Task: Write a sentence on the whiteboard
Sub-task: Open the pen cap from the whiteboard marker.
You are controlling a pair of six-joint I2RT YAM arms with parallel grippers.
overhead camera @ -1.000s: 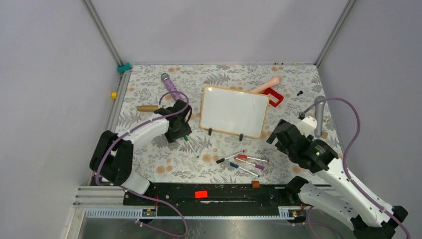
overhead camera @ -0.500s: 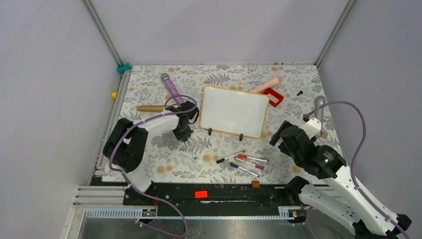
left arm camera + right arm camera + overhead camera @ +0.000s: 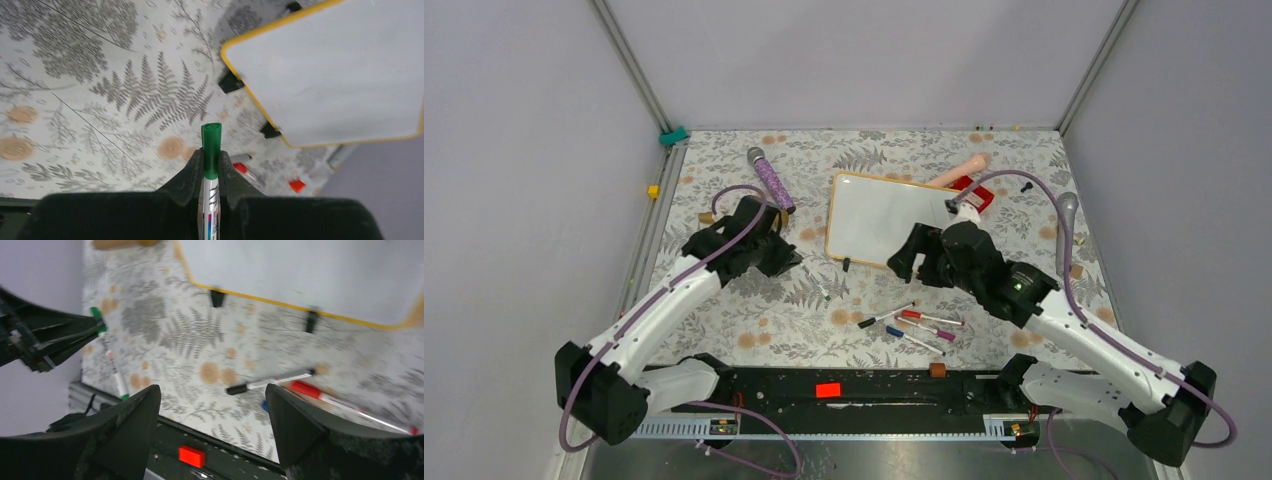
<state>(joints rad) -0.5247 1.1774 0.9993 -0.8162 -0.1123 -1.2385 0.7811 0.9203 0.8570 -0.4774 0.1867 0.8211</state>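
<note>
My left claw point(image 3: 211, 167) is clamping the green marker point(image 3: 210, 192), cap point(image 3: 211, 131) seemingly on; my right claw point(image 3: 211, 395) is hanging wide well above the whiteboard point(image 3: 300, 270).

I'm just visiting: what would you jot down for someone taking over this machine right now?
Left claw: shut on a white marker with a green cap, cap on.
Right claw: open, empty, above loose coloured markers.
Small wooden-framed whiteboard: mid-table, blank.
Done: marker picked up.
To do: uncap it, write the sentence.
</note>
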